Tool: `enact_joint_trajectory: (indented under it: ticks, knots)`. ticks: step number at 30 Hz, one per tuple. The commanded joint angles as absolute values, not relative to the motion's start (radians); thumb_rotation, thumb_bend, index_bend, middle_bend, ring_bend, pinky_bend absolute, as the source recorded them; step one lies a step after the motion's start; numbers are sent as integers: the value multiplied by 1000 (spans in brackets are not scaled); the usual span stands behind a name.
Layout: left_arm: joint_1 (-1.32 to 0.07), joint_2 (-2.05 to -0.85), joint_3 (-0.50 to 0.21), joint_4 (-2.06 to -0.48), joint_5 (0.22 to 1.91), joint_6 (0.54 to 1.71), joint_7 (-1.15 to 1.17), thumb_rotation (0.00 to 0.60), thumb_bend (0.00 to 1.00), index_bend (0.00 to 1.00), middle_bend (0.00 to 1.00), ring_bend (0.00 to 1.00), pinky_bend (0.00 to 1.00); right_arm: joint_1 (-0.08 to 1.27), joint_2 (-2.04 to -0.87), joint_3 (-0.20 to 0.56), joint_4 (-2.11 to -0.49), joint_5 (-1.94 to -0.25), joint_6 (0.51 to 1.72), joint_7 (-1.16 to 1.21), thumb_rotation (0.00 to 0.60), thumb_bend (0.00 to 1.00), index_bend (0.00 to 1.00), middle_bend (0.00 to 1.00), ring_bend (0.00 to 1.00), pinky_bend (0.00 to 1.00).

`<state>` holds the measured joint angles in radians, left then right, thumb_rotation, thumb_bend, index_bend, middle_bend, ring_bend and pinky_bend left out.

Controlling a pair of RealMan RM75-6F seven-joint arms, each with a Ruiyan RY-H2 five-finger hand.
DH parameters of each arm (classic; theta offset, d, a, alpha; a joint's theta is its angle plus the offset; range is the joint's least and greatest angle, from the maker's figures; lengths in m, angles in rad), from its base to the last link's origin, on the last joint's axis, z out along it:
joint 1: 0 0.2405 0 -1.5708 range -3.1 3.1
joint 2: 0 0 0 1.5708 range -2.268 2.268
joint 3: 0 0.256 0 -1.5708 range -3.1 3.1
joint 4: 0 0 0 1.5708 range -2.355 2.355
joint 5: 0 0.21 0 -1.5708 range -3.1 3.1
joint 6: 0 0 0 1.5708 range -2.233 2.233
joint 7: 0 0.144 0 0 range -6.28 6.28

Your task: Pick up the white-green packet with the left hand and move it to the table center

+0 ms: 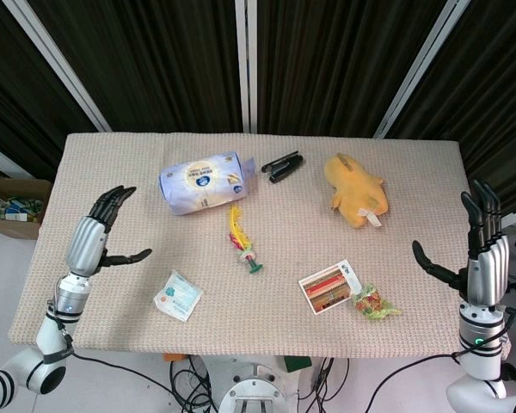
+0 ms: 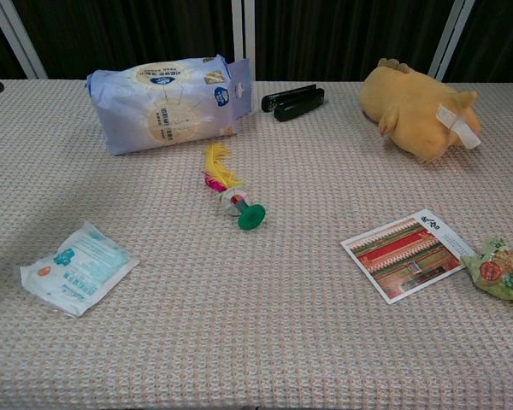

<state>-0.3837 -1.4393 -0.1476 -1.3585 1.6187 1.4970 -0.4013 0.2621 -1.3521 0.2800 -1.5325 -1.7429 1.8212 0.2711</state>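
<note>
The white-green packet [image 1: 178, 295] [image 2: 79, 267] lies flat near the table's front left, small and square with green print. My left hand [image 1: 101, 231] hovers open above the left part of the table, up and left of the packet and apart from it. My right hand [image 1: 475, 249] stands open and upright at the table's right edge, holding nothing. Only a fingertip of my left hand shows in the chest view.
A pale blue tissue pack [image 1: 203, 181] lies at the back left, a black stapler [image 1: 282, 165] behind centre, a yellow plush toy [image 1: 354, 189] back right. A feather shuttlecock [image 1: 243, 241] sits at centre; a red card [image 1: 330, 286] and snack packet [image 1: 374, 302] lie front right.
</note>
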Motion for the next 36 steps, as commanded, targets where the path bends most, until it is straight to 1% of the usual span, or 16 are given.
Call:
enact_joint_trajectory:
  ticks: [1,6,9,10,14,15,17,20,24,26,33,36]
  knots:
    - [-383,-1438,-138,-1359,1620,1493,-401,542,16,72,121,55,117,269,-1355,276,-1524,-1737,1812,272,600,293,0,1,0,0]
    - [-386,-1419,-103,-1363,1664,1493,-352,539,17,72,121,55,120,271,-1354,270,-1516,-1734,1813,273,600,293,0,0,0,0]
    - [-391,-1371,-59,-1402,1705,1464,-300,538,18,72,121,55,121,267,-1347,268,-1513,-1730,1820,275,600,294,0,0,0,0]
    - [-393,-1348,-40,-1425,1716,1443,-286,535,18,72,121,56,122,266,-1345,269,-1513,-1729,1823,277,600,294,0,0,0,0]
    - [-421,-1225,56,-1569,1745,1285,-187,503,17,72,121,58,125,261,-1341,269,-1510,-1717,1829,282,600,293,0,0,0,0]
    - [-426,-1213,70,-1592,1750,1256,-150,492,17,72,121,58,125,261,-1341,268,-1508,-1714,1828,283,600,293,0,0,0,0]
    - [-435,-1209,94,-1627,1761,1205,-68,491,17,76,121,58,124,259,-1342,265,-1502,-1708,1828,285,600,293,0,0,0,0]
    - [-439,-1233,108,-1643,1754,1155,25,499,16,85,121,58,124,255,-1346,261,-1491,-1698,1827,287,600,294,0,0,0,0]
    - [-450,-1278,103,-1635,1716,1096,106,578,20,85,121,58,125,249,-1344,250,-1482,-1691,1821,289,600,295,0,0,0,2]
    - [-460,-1304,97,-1622,1695,1064,130,600,28,85,122,58,125,242,-1337,235,-1482,-1690,1811,284,600,295,0,0,0,4]
    - [-491,-1371,86,-1578,1653,993,169,600,39,89,136,77,133,220,-1338,199,-1460,-1677,1794,281,600,296,0,0,0,4]
    - [-499,-1383,86,-1568,1645,981,183,600,64,118,153,91,147,217,-1343,195,-1449,-1671,1790,291,600,297,0,0,0,5]
